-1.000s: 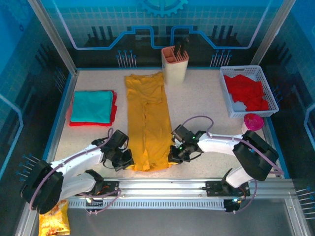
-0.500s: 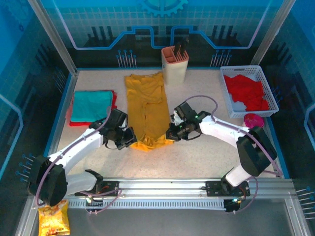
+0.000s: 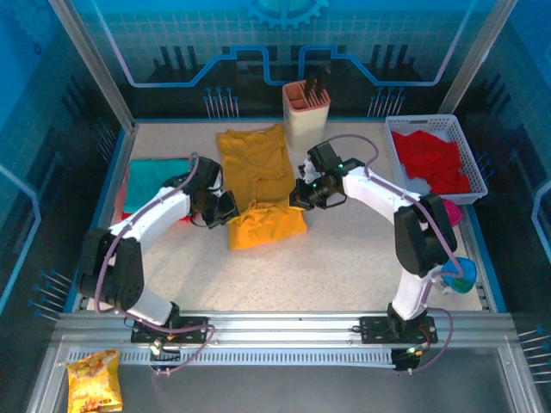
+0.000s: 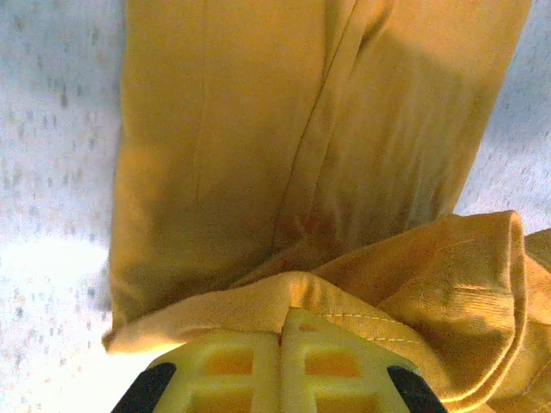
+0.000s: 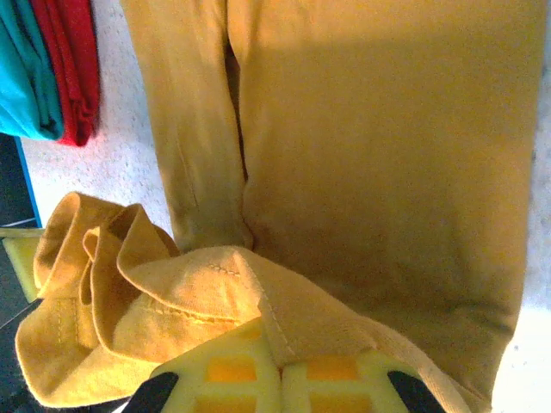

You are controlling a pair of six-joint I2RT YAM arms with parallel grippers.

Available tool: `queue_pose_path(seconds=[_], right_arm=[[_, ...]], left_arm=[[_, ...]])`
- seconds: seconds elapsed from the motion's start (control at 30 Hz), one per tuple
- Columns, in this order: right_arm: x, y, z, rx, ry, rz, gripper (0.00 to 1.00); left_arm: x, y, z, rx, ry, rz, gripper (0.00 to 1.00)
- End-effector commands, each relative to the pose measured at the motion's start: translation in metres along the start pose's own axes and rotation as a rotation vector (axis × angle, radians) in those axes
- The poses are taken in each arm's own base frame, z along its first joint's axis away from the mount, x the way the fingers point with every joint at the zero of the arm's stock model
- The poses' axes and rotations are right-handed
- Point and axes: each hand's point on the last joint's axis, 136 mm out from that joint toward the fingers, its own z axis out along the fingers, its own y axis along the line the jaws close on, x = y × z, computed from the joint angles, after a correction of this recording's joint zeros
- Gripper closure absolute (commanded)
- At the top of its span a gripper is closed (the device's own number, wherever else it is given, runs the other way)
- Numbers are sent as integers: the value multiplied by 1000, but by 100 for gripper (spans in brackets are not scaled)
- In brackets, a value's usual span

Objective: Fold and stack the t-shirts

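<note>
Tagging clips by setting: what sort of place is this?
Probably a lab robot cell, not a home: aluminium frame, printed blue backdrop, a mounting rail, and a mustard t-shirt staged on the table.

Left tool [image 3: 227, 209], right tool [image 3: 299, 196] clamped.

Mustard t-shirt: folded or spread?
Half-folded: mustard t-shirt has its near end doubled over the middle; left end effector and right end effector pinch it.
</note>
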Motion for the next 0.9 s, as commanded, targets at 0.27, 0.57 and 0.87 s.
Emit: queue_pose_path(seconds=[0.27,0.57,0.87], right_arm=[[-52,-9,17,-6,24,-9,100],[-83,-12,31,-6,29,-6,100],[-104,-16,43,-34,20,-7,100]], left_arm=[[-70,-6,8,-17,-78,18,100],[-103,-5,20,-4,-96,-6,100],[-121,-1,36,8,-101,-26,100]])
